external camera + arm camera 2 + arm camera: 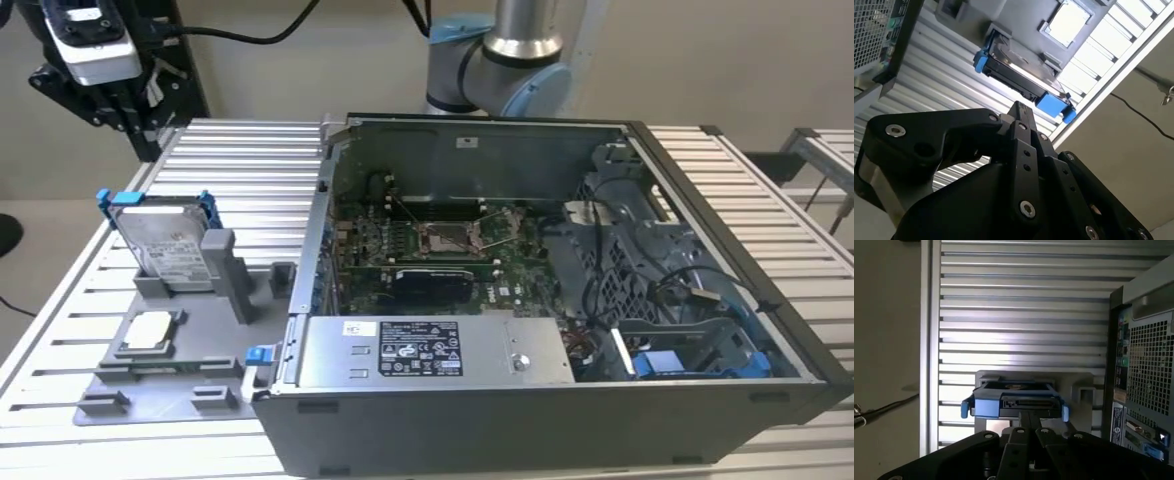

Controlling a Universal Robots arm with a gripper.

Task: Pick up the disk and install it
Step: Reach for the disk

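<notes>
The disk (167,245), a silver hard drive in a bright blue carrier, stands on edge in a slot of the grey holder (200,330) at the exterior view's left. Both wrist views look down on it: the first shows its connector end, and in the second the disk (1021,82) appears slantwise. My gripper (1030,413) hangs above the disk, well apart from it, with its black fingers together and nothing between them. The same gripper (1021,107) points toward the blue carrier.
An open computer case (534,290) with its motherboard exposed stands right of the holder. A silver power supply box (400,350) sits at its front, and a blue-tabbed bay (667,362) at its right. A small silver chip (147,332) lies on the holder. The ribbed table (240,160) ends near the holder.
</notes>
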